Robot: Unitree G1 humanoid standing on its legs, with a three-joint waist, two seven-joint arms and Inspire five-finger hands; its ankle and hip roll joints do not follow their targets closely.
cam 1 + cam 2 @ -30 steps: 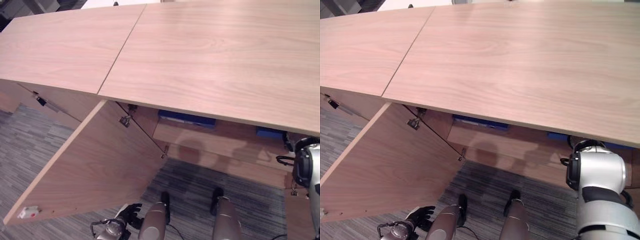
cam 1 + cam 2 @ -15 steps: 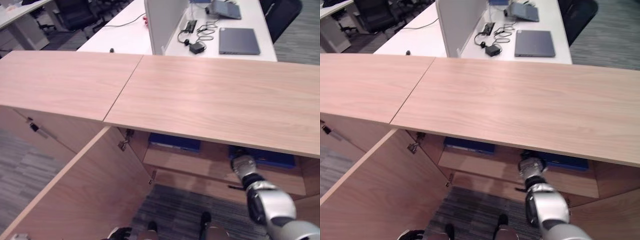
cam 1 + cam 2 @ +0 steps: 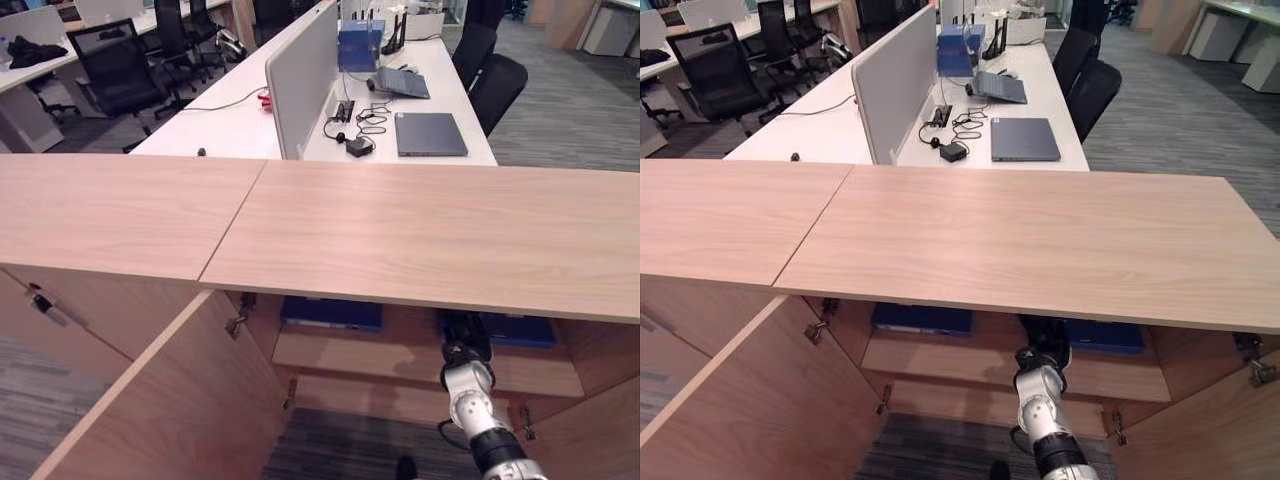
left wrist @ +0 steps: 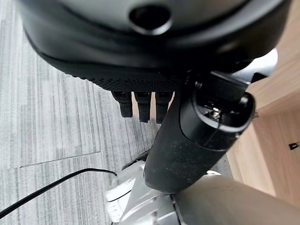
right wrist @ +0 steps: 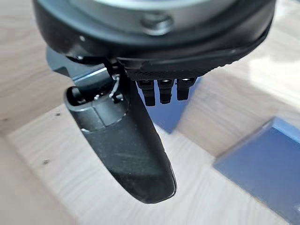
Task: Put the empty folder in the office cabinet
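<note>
Reaching in under the front edge of the office cabinet (image 3: pixel 420 230), right hand (image 3: pixel 465 330) level with the inner shelf (image 3: pixel 400 355), arm entering from below through the open front. Fingers (image 5: pixel 161 91) relaxed, not clenched, grasping nothing; thumb (image 5: pixel 126 150) held out apart from them over bare shelf wood.

Lying flat on that shelf, right blue folder (image 3: pixel 515 330), its near end just beside the hand; contact between the two not discernible. Resting farther left on the same shelf, left blue folder (image 3: pixel 332 312), well apart from the first, with bare shelf board between them.

Swung wide toward the viewer, left door (image 3: pixel 170 400); likewise opened outward at the far side, right door (image 3: pixel 1200 430). Between the two door edges, unobstructed access to the compartment, bounded above by the overhanging top panel and below by the shelf lip.

Hanging low over the grey carpet (image 4: pixel 47 117), left hand (image 4: pixel 140 70), fingers (image 4: pixel 143 105) loose and released, holding nothing.

Standing behind the cabinet, a white counter (image 3: pixel 230 125) carrying a closed laptop (image 3: pixel 430 133) and an upright divider screen (image 3: pixel 300 85); beyond it, dark office chairs (image 3: pixel 115 60).
</note>
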